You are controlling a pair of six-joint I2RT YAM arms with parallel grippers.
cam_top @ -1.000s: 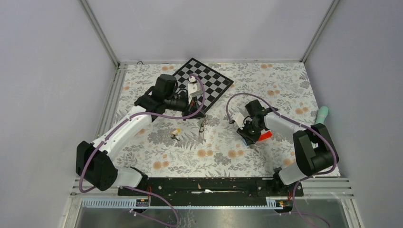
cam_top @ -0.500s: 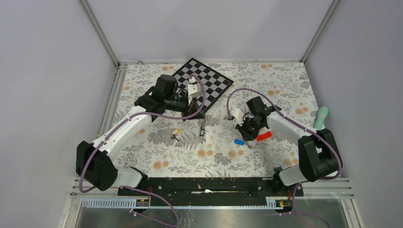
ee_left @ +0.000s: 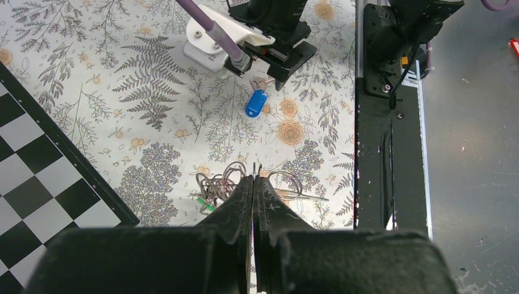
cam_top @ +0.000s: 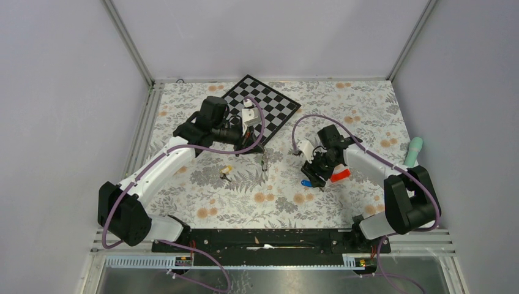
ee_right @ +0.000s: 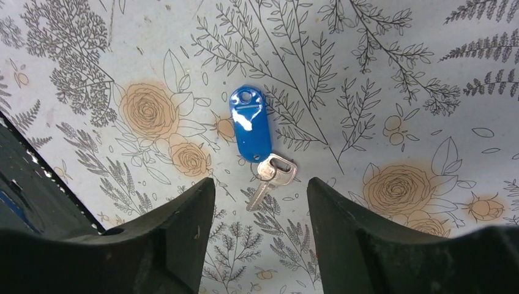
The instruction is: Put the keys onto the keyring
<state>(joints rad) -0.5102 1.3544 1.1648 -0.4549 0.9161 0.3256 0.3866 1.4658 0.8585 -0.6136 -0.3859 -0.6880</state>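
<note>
R end effector (ee_right: 260, 195) wide over blue key (ee_right: 251, 125) — L end effector (ee_left: 254, 179) clamps keyring (cam_top: 264, 163); floral tbl (cam_top: 367, 110), grey walls (cam_top: 269, 37).

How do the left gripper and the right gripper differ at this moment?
The left gripper is shut, apparently pinching the keyring; the right gripper is open and empty. The left gripper is near the checkerboard; the right gripper hangs over the blue-tag key. Both are black and hover above the floral table.

Blue-tagged key (ee_right: 251, 125) lay flat on the floral table, its small silver blade trailing from the tag's lower end, yellow-tagged key (cam_top: 226, 171) lay well apart, grey wire keyring (ee_left: 221, 182) was pinched between the pressed-together left fingers (ee_left: 242, 199), green tag (ee_left: 205, 204) peeked from beneath its loops.
</note>
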